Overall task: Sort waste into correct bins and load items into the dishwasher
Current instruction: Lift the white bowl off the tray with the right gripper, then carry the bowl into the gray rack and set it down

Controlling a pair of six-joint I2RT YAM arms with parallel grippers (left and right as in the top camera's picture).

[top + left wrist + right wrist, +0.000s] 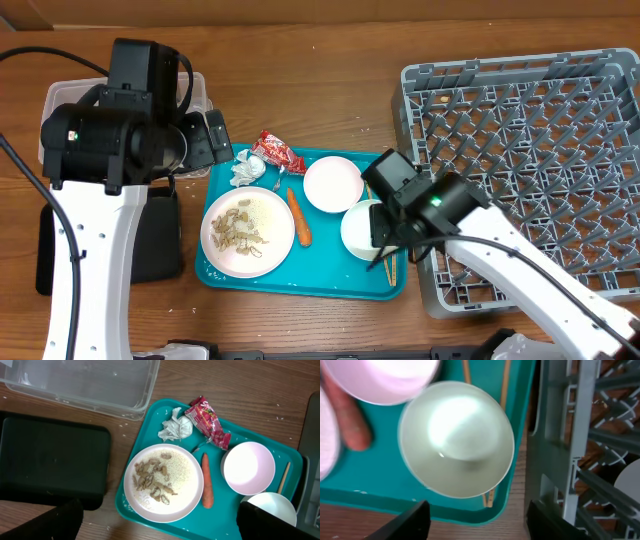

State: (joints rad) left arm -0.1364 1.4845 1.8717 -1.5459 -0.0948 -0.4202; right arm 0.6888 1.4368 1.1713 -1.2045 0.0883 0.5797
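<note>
On the teal tray [300, 275] sit a plate [250, 232] with food scraps [152, 480], a carrot piece [299, 217], a red wrapper [278, 153], a white tissue [247, 170] and two white bowls [333, 184] [455, 440]. The chopsticks [489, 498] lie mostly hidden under the nearer bowl. My right gripper [480, 522] hovers open above that bowl at the tray's right edge, holding nothing. High over the tray's left part, my left gripper [160, 527] is wide open and empty. The grey dishwasher rack [530, 130] stands to the right.
The clear tub [85, 382] lies at the back left, partly under my left arm. The black tray [50, 460] lies in front of it, left of the teal tray. The rack's wall [570, 460] stands close to my right gripper.
</note>
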